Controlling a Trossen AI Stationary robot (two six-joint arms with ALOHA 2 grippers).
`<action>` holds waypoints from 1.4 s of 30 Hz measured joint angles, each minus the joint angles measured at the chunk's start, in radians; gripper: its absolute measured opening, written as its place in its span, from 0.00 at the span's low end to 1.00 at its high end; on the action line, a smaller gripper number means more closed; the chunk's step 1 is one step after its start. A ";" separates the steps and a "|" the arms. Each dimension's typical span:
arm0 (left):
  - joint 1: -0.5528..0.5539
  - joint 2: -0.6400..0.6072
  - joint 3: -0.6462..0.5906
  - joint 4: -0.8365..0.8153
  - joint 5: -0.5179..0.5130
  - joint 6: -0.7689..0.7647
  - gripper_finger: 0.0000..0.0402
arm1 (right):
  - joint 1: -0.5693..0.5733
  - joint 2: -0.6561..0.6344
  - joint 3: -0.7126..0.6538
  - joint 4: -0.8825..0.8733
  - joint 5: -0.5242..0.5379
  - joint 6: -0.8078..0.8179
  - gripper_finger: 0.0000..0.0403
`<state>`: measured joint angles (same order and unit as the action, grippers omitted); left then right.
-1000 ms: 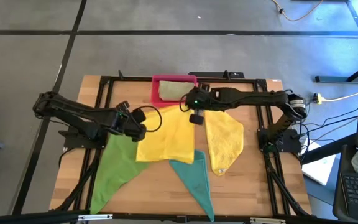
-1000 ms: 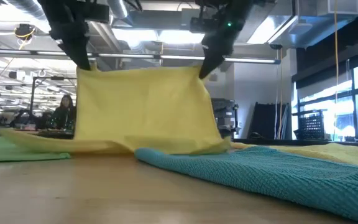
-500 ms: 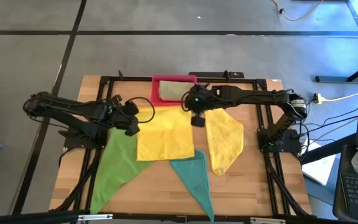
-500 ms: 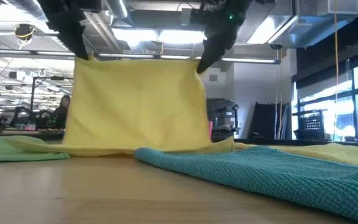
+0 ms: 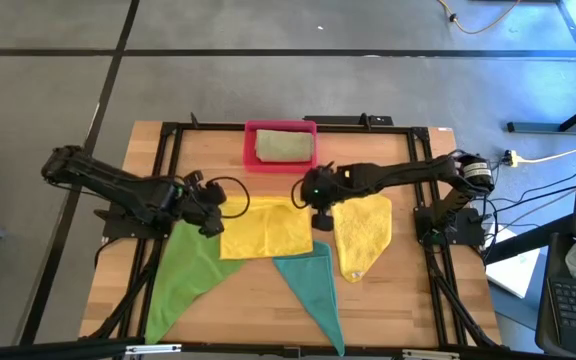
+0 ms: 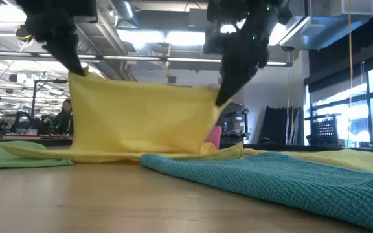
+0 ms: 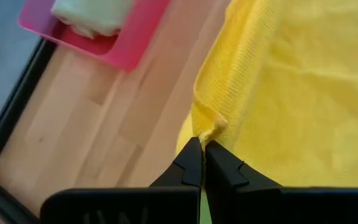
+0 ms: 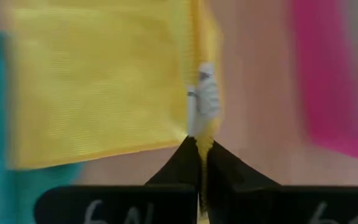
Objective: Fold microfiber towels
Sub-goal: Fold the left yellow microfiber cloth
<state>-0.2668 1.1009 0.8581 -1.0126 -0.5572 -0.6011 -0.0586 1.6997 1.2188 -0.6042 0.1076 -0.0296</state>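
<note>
Yellow towel hangs between both grippers just in front of the pink tray, its lower edge resting on the worktop. Left gripper has jaws pinched tight on one top corner; right gripper likewise clamped on the other corner, w/ a white tag showing right at the pinch. In the low view the sheet stands like a curtain, top edge sagging a bit.

Other towels: bright green one lies front-left of the tray, teal one to the front, second yellow one front-right, olive one inside the tray.

Step in hand looks like a half-fold: bring held edge over toward the resting edge. To do it well, keep both corners level & equally far from the tray, hold light tension so the top edge doesn't droop, lay the edge down flush w/ the lower one, then let go of both corners together. Uneven travel would likely skew the fold.
</note>
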 joint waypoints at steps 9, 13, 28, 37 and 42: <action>0.094 -0.004 -0.021 -0.025 -0.201 0.001 0.00 | -0.027 0.000 0.053 0.090 0.438 -0.099 0.02; 0.150 -0.004 -0.021 -0.029 -0.202 0.032 0.00 | -0.049 0.000 0.065 0.131 0.413 -0.133 0.02; 0.134 -0.003 -0.158 0.109 -0.021 -0.058 0.00 | -0.068 0.047 0.066 0.057 0.117 -0.096 0.02; 0.040 -0.003 -0.180 0.171 0.061 -0.132 0.00 | -0.009 0.099 0.067 0.021 -0.095 -0.008 0.02; -0.003 0.001 -0.180 0.191 0.128 -0.189 0.00 | 0.032 0.108 0.066 0.006 -0.101 -0.003 0.02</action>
<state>-0.2694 1.1018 0.6778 -0.8216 -0.4297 -0.7903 -0.0265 1.8072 1.2850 -0.5977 0.0064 -0.0323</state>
